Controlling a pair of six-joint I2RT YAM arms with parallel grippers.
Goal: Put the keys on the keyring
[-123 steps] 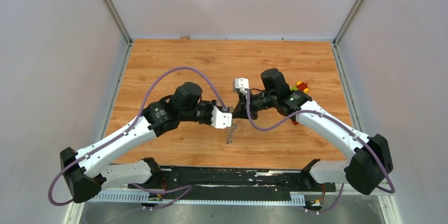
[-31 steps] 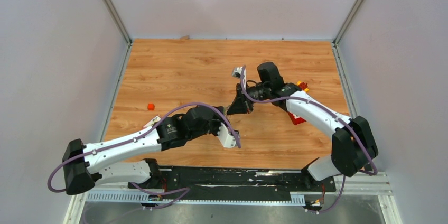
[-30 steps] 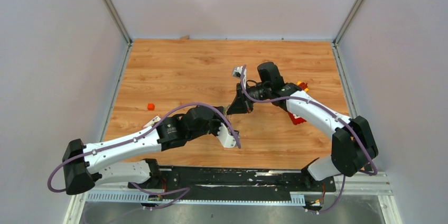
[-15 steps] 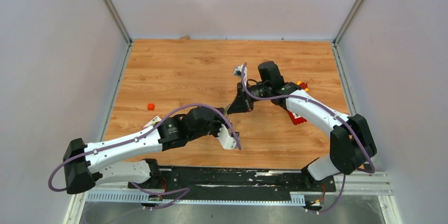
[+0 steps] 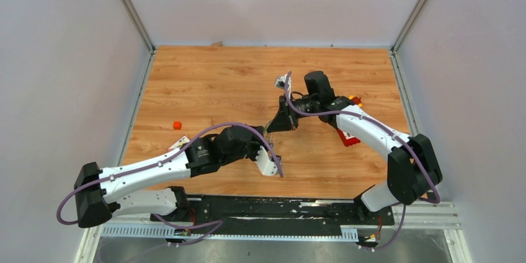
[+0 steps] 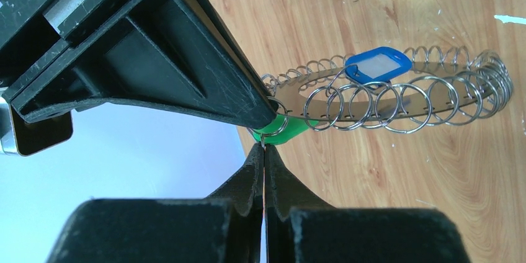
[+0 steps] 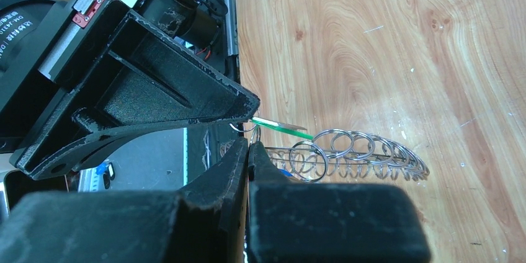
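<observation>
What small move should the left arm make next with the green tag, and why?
Probably ease the left pincer slightly toward the large silver metal keyring fringed with wire loops, threading the green plastic key tag it pinches onto a loop. The right pincer holds the keyring's edge right beside it, and the blue plastic key tag already hangs on.

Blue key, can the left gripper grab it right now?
Probably not yet: the left gripper is shut on the loop of the green key, and the blue key sits farther along the keyring.
</observation>
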